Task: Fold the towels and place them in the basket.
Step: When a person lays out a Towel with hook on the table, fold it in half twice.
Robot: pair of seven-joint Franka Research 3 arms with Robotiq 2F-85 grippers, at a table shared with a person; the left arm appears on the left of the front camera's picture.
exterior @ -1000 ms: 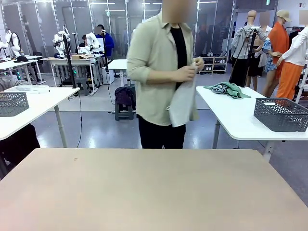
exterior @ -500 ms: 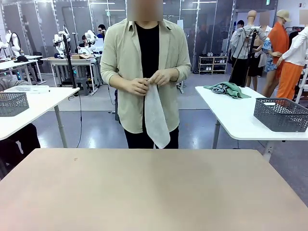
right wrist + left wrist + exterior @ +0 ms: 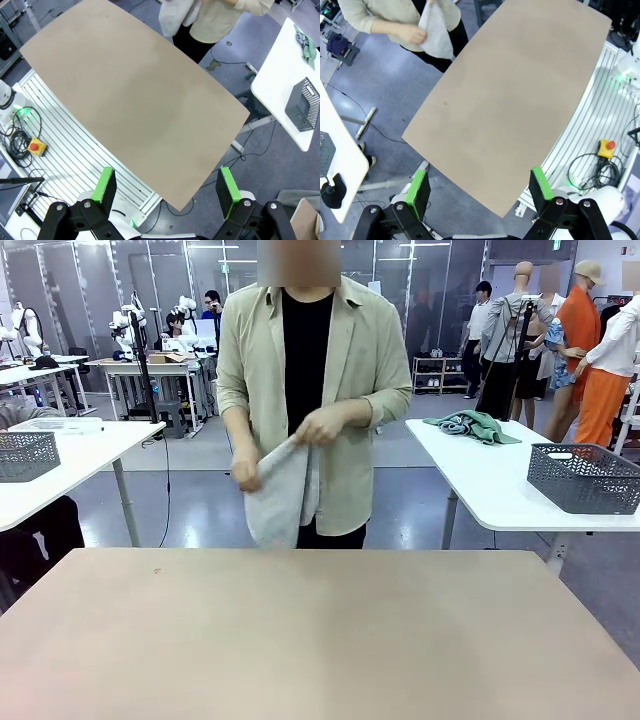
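Towel: a pale towel (image 3: 280, 495) hangs off the bench (image 3: 320, 640), held in the air by the person standing at the far side; it is not yet laid flat
Person's grip: the upper hand (image 3: 325, 425) pinches one corner and the lower hand (image 3: 245, 475) holds the other, so the top edge slants down toward the robot's left; the rest hangs down in loose folds
Left gripper: the left gripper (image 3: 479, 185) has its jaws spread wide and carries nothing; it hovers high over the near side of the bench
Right gripper: the right gripper (image 3: 166, 186) is likewise wide apart and empty, above the near side
Direction: from both grippers the towel lies straight across the bench, past its far edge
Nearer arm: the towel hangs a little to the robot's left of the middle, so the left arm is probably slightly nearer; the margin is small
Basket: a dark mesh basket (image 3: 585, 485) sits on a white side table (image 3: 480, 490) to the robot's right, well apart from the bench
Judgement: neither arm can act until the towel comes down onto the bench
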